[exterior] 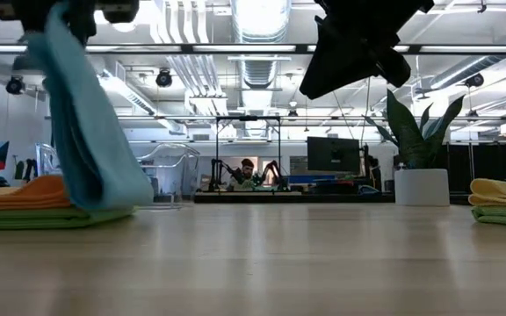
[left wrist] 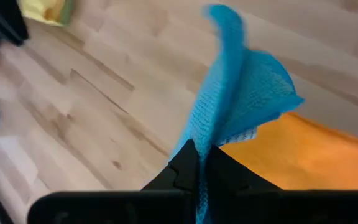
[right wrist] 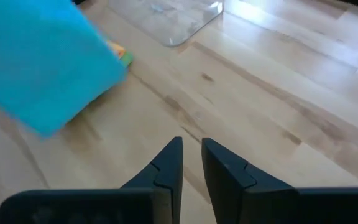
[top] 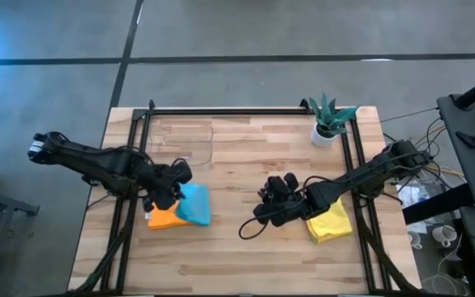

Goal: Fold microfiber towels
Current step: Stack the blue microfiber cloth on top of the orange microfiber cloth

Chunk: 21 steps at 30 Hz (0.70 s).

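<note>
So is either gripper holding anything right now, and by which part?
The left gripper is shut on the teal towel, pinching it at one edge so it hangs over the orange towel. The right gripper holds nothing.

This is a robotics lab in a large open industrial hall — the low view looks past the wooden table (exterior: 262,263) to exposed silver ducts (exterior: 262,35), ceiling pipes and strip lights. Farther back a person (exterior: 248,173) sits at a bench beside another set of robot arms (exterior: 275,167) and a dark monitor (exterior: 334,154). From above, the table stands on polished grey concrete (top: 246,33) — cables (top: 435,177) trail off at its right.
</note>
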Each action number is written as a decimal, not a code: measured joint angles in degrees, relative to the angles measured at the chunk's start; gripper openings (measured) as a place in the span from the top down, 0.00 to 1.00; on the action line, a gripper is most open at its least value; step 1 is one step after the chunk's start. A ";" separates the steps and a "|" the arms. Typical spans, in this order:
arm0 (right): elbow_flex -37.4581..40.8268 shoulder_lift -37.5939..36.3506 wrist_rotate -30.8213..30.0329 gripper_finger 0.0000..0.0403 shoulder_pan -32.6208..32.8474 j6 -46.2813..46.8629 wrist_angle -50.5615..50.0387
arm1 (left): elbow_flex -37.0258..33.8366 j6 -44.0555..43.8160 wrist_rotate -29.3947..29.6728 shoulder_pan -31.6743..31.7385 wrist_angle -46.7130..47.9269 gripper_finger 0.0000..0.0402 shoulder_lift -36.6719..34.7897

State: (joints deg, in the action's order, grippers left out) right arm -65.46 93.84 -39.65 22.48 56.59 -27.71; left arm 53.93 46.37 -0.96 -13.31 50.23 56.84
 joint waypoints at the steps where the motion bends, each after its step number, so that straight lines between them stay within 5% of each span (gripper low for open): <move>1: 0.07 0.00 -0.60 0.86 -0.02 0.03 -0.01 | 0.31 -0.71 0.08 0.18 -0.29 1.00 -0.09; 21: 2.84 0.02 -1.02 0.86 -0.02 1.52 2.46 | -0.96 4.99 7.14 2.09 5.08 1.00 0.22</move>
State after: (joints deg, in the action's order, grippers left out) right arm -62.62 93.86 -40.67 22.46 58.11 -25.25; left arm 52.97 51.36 6.18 -11.22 55.31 57.05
